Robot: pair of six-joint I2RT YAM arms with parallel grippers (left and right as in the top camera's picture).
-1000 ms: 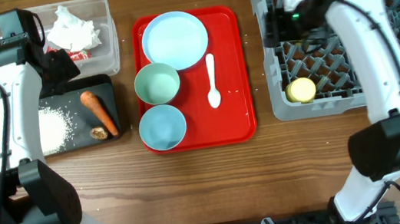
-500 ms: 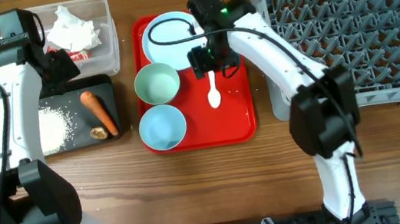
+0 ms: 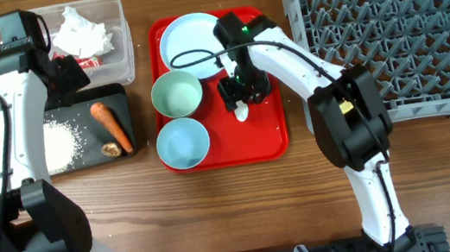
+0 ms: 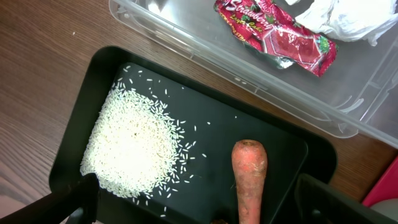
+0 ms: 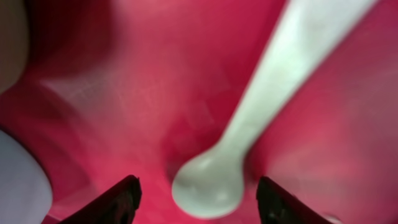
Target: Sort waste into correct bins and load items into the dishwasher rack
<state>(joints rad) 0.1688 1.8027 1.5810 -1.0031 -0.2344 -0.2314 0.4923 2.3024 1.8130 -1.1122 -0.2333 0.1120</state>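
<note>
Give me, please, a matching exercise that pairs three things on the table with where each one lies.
1. carrot
2. red snack wrapper
3. white plastic spoon

A. on the red tray, between the open fingers of the right gripper
B. in the black tray, beside the rice
C. in the clear tub

Pairs: 1-B, 2-C, 3-A.

The bench (image 3: 245, 210) held two bowls, a pale green bowl (image 3: 177, 93) and a light blue bowl (image 3: 183, 142), one plate (image 3: 188, 42) and one white spoon (image 5: 267, 99). There was also one carrot (image 3: 111, 126), one napkin (image 3: 84, 31), one wrapper (image 4: 273, 34).
</note>
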